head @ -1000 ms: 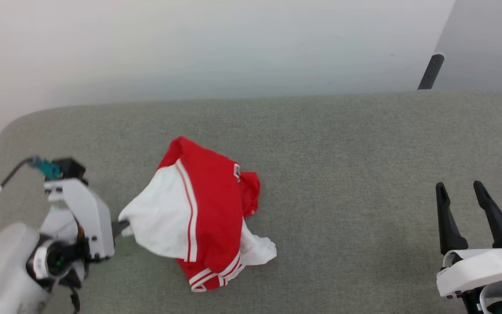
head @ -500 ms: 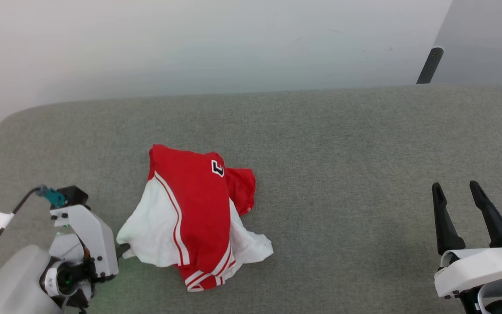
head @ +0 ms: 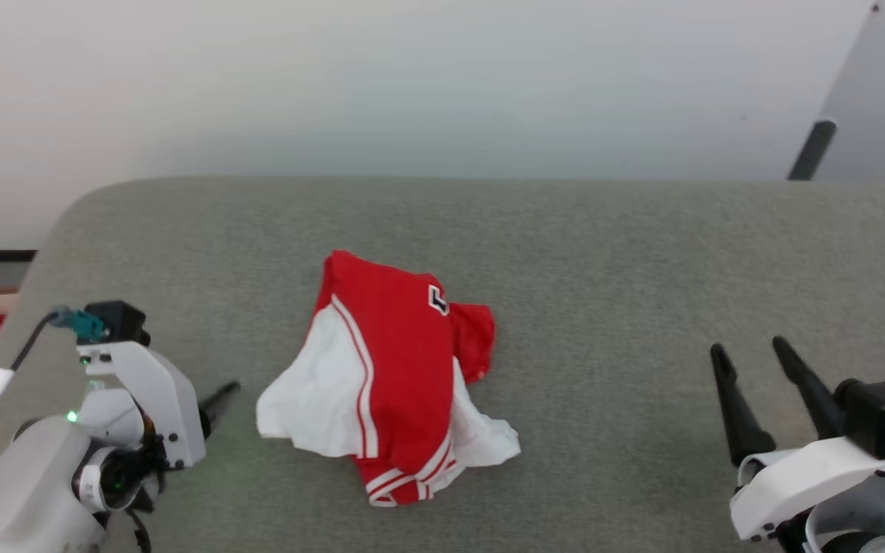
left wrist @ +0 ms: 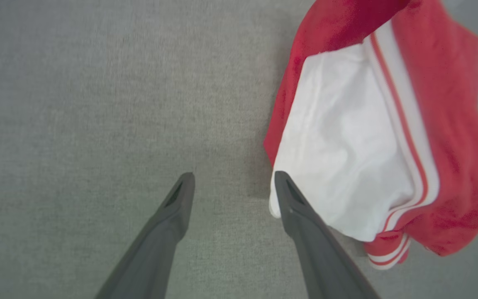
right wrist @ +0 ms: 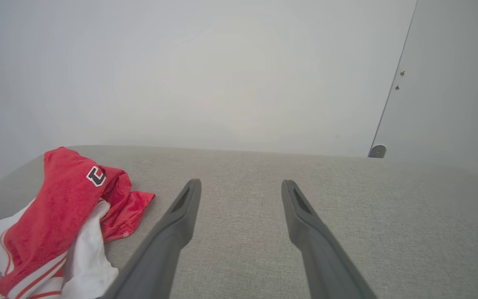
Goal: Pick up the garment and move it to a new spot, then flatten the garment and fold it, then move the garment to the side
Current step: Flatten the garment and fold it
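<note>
The garment (head: pixel 392 376) lies crumpled near the middle of the grey tabletop (head: pixel 604 269), with nothing holding it. The left hand (left wrist: pixel 232 182) is spread, one finger just beside the white sleeve. The right hand (head: pixel 750 347), also spread, hovers well apart. Flattening looks to be the step in hand: each hand must pinch an edge and draw it outward.

Soft, even light (faint shadows); wrist views slightly blurred.

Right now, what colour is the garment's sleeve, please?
The sleeve is white, clearest in left wrist view.
</note>
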`<state>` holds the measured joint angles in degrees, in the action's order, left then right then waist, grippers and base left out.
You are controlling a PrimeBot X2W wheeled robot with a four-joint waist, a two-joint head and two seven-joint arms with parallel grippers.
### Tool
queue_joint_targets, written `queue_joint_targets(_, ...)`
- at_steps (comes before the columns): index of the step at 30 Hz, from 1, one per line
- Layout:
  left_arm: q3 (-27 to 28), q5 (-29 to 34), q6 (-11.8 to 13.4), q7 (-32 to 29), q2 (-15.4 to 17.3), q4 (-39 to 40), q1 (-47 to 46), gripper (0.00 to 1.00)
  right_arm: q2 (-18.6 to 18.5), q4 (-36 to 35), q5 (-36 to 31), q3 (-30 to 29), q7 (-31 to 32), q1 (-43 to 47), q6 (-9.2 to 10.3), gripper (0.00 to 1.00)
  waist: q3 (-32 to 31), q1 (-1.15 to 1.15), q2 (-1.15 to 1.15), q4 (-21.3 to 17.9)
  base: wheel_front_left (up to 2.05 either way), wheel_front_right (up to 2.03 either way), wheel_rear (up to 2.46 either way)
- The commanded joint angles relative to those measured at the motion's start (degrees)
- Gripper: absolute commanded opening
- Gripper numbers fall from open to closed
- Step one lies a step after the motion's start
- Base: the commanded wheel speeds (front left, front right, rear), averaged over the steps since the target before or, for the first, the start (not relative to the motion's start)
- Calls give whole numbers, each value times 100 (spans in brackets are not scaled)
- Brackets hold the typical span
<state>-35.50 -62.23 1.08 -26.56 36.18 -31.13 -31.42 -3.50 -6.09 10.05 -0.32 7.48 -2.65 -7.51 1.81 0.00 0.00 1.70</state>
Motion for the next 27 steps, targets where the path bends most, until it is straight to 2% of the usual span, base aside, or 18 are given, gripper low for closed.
queue_joint_targets(1,56,90,-60,264,-10,75,61,100,-53,7,70,85,63,122,4,100,-184,0,0,244,0,0,0)
queue_joint_targets(4,106,377,-222,1042,45,320,143,100,-115,55,215,179,243,148,4,100,-277,0,0,450,0,0,0)
queue_joint_targets(8,191,627,-289,1923,72,496,366,100,-218,153,419,371,595,263,4,100,-401,0,0,731,0,0,0)
queue_joint_targets(16,367,1044,-125,3390,144,819,964,100,-393,285,844,680,1241,347,4,100,-537,0,0,1266,0,0,0)
queue_joint_targets(22,468,1216,56,3990,97,1033,1452,100,-559,439,1103,869,1611,286,4,100,-559,0,0,1665,0,0,0)
queue_joint_targets(27,728,1427,255,4159,-56,1181,1840,100,-646,610,1205,918,1842,116,4,100,-510,0,0,1977,0,0,0)
